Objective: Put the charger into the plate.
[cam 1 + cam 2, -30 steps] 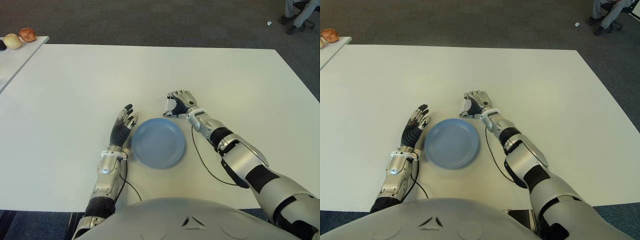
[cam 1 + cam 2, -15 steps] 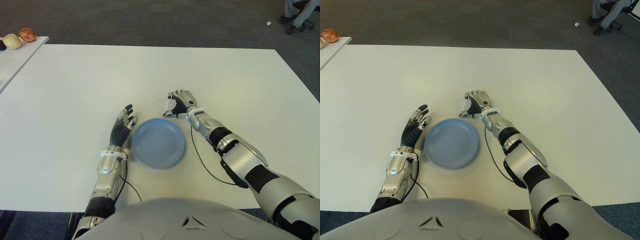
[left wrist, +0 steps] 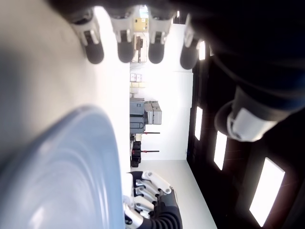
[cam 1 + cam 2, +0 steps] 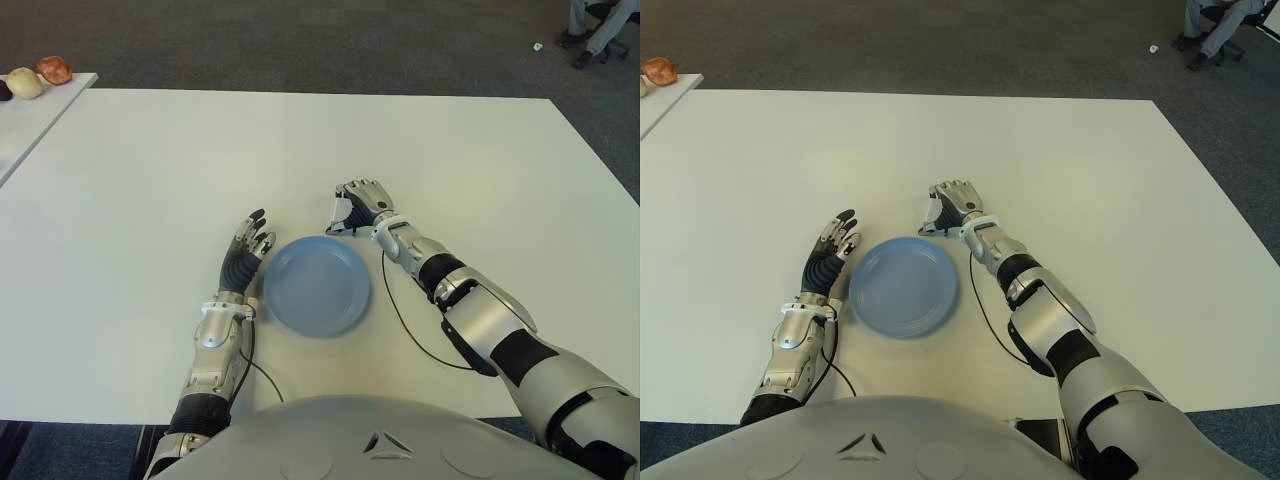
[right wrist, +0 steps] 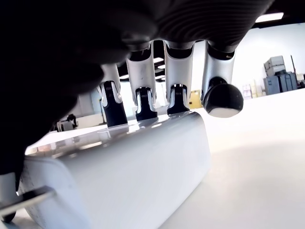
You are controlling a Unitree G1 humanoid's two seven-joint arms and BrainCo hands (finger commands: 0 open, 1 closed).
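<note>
Fingers [image 5: 144,102] of the right hand [image 4: 360,205] are curled down over the white charger [image 5: 128,176]; in the right wrist view their tips are pressed on its top face while it sits on the white table [image 5: 257,181], so a grasp around it is shown.

From the left eye view, the charger [image 4: 341,214] is seen under that hand, near the middle of the table [image 4: 150,170], just beyond the far right rim of the blue plate [image 4: 317,285] and not inside it. The left hand [image 4: 243,258] is placed just beside the plate's left rim, its fingers [image 4: 256,222] stretched out and released, with nothing held.

From the right eye view, the same layout is given, with a black cable [image 4: 985,320] trailing along the right forearm.

In the left wrist view, the straightened fingers [image 3: 125,42] are seen beside the plate's rim [image 3: 102,157], with the right hand [image 3: 147,200] farther off.
</note>
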